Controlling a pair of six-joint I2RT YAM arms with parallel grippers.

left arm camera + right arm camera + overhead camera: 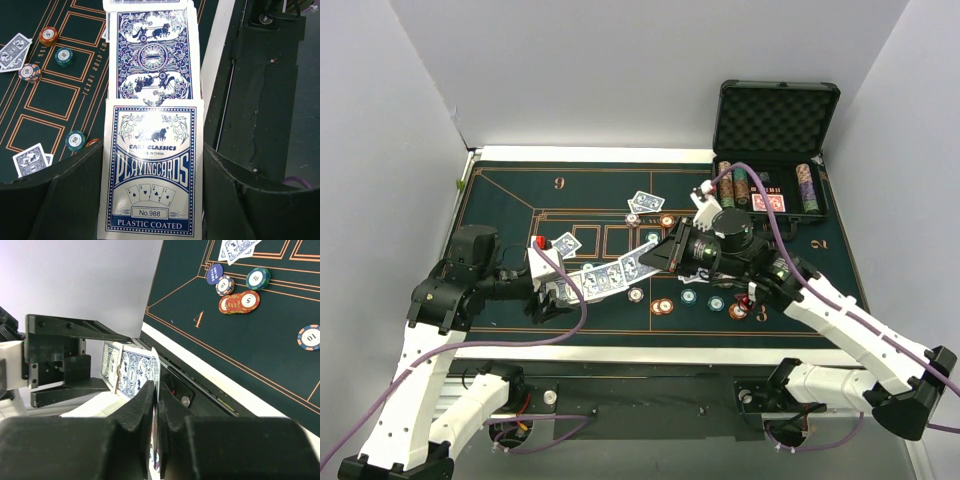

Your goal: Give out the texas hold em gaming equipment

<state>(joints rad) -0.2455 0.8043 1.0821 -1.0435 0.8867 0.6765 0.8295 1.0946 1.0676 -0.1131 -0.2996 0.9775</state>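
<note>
My left gripper (153, 172) is shut on a blue-and-white playing-card box (152, 200), held above the table's near left part. Blue-backed cards (153, 55) stick out of the box's open end. In the right wrist view my right gripper (160, 390) is shut on the edge of the outermost blue-backed card (137, 371). From above, the left gripper (550, 290) and right gripper (652, 256) face each other with the fanned cards (605, 276) between them. Poker chips (689, 296) lie in a loose row on the green felt. Face-down cards (645, 201) lie further back.
An open black case (775, 110) at the back right holds chip stacks and a red-backed deck (768, 202). More chips (64, 56) and cards (31, 159) lie left of the box. A chip pile (241, 302) sits by the felt's "4". The white table edge (210, 375) runs close by.
</note>
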